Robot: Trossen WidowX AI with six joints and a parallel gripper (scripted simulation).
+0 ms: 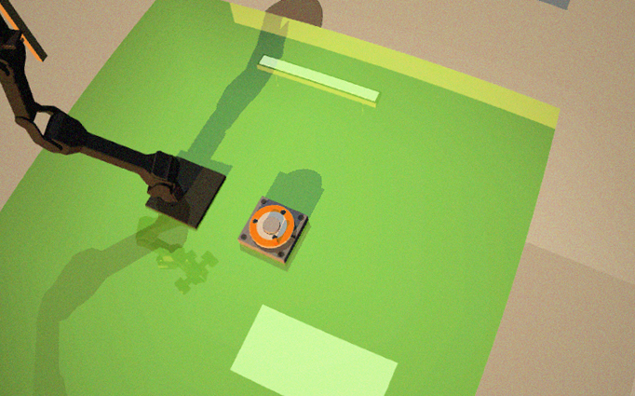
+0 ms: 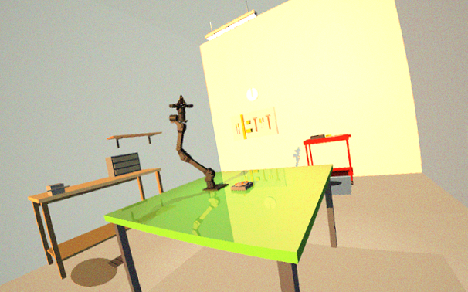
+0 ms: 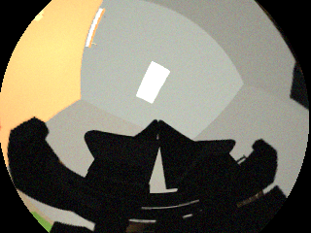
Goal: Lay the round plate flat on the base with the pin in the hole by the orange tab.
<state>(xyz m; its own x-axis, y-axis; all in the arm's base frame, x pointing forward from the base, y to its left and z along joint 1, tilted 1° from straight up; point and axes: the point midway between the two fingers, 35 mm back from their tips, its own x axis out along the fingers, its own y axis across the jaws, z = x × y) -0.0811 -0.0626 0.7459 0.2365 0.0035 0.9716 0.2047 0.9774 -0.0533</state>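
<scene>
Bright, even light falls from overhead. The glossy green surface (image 1: pixel 383 206) mirrors a ceiling strip lamp (image 2: pixel 230 24) and carries soft arm shadows. The wrist view is circular, fisheye-warped and silhouetted.

The round plate (image 1: pixel 274 227) is orange with a grey middle. It sits on a square grey base (image 1: pixel 273 230) near the middle of the green table. A grey post (image 1: pixel 273 223) pokes up through its center. Dark corner dots show at 12, 3, 6 and 9 o'clock.
</scene>
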